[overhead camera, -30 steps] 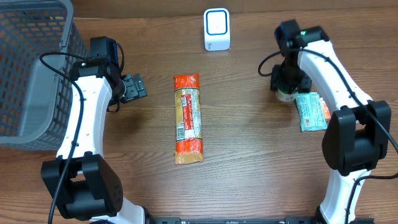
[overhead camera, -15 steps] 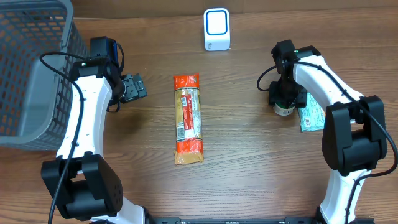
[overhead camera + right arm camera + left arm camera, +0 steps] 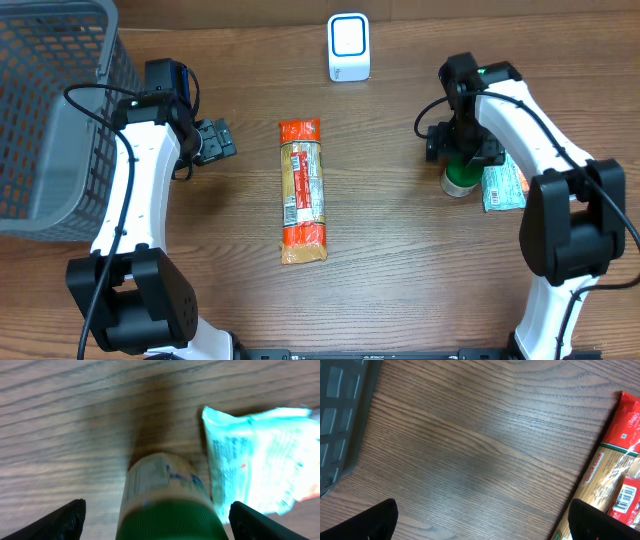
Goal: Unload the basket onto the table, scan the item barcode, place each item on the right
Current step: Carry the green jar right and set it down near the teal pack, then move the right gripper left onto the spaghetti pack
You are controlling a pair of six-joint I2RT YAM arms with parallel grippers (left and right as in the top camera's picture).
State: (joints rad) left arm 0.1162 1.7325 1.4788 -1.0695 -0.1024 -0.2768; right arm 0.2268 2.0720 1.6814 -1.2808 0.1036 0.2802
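Note:
A jar with a green lid (image 3: 460, 183) stands on the wooden table next to a pale green packet (image 3: 503, 186). My right gripper (image 3: 459, 152) hangs just above the jar, open. In the right wrist view the jar's green lid (image 3: 170, 520) fills the space between the fingers (image 3: 67, 520), with a gap on each side. The green packet (image 3: 255, 470) lies to the jar's right. A long red-and-tan pasta pack (image 3: 302, 190) lies mid-table. The white scanner (image 3: 349, 47) stands at the back. My left gripper (image 3: 214, 140) is open over bare wood (image 3: 482, 520), with the pasta pack (image 3: 615, 475) at its right.
A grey mesh basket (image 3: 50, 110) fills the far left of the table, and its wall (image 3: 340, 420) shows at the left edge of the left wrist view. Cables trail from both arms.
The right arm carried the jar toward the table's front, beside the green packet, and its jaws have spread apart off the jar. The left arm has not moved.

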